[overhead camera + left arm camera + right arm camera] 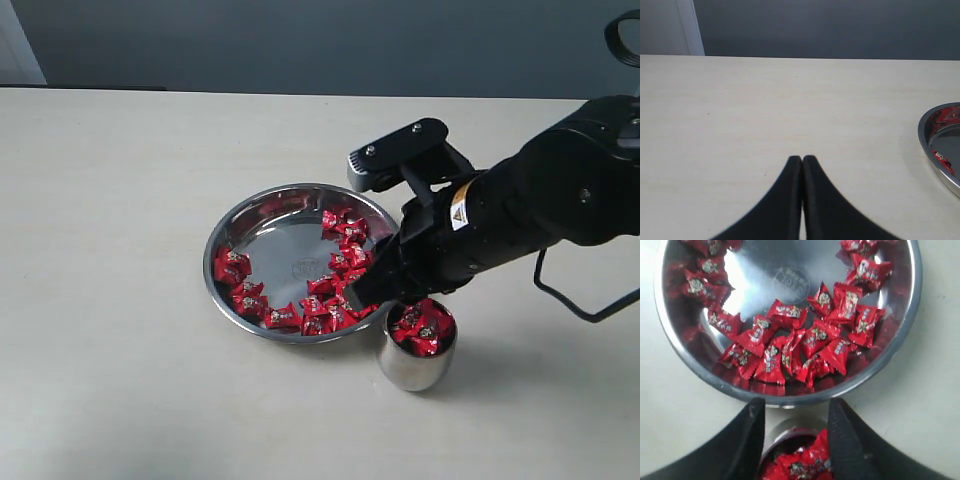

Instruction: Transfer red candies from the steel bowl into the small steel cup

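Observation:
The steel bowl (275,245) sits mid-table holding several red candies (335,285) along its near and right sides. Just to its right stands the small steel cup (415,365), heaped with red candies (422,328). My right gripper (796,407) hangs open directly above the cup (785,440), between cup and bowl rim (790,399), with nothing between its fingers. In the right wrist view the bowl's candies (790,347) lie clustered beyond the fingertips. My left gripper (802,159) is shut and empty over bare table, with the bowl's edge (927,145) off to one side.
The table (110,200) is a pale plain surface with a dark wall behind it. A black cable (575,300) loops off the right arm near the right edge.

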You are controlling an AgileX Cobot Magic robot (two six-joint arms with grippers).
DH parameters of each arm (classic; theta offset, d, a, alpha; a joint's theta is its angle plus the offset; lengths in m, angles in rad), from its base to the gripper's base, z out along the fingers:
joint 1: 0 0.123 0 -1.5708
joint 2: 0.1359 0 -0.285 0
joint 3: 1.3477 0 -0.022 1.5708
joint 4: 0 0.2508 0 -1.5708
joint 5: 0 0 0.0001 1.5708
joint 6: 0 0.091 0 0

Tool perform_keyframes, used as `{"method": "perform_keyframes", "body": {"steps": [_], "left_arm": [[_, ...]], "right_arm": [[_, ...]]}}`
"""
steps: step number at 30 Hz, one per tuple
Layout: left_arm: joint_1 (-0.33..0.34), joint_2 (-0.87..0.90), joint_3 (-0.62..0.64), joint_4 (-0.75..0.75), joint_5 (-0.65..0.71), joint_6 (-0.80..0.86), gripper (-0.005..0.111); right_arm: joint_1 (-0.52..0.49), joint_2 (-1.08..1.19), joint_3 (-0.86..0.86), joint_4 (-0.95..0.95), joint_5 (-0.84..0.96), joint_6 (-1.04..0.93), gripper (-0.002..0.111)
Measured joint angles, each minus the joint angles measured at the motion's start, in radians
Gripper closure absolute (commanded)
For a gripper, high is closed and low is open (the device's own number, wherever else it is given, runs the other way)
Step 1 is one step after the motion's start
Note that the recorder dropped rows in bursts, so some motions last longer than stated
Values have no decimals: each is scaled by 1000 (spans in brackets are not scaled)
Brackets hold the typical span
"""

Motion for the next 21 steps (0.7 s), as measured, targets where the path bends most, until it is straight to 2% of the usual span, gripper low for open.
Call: {"method": "perform_keyframes", "body": {"steps": [4, 9, 17, 21], "left_arm": [[0, 0, 0, 0, 0, 0, 106], [0, 0, 0, 0, 0, 0, 106], [0, 0, 0, 0, 0, 0, 106], [0, 0, 0, 0, 0, 0, 106]], "right_arm": [[0, 0, 0, 0, -102, 0, 72], [0, 0, 0, 42, -245, 0, 86], [0, 25, 0, 61, -352, 0, 90], [0, 37, 0, 66, -400, 0, 109]]}}
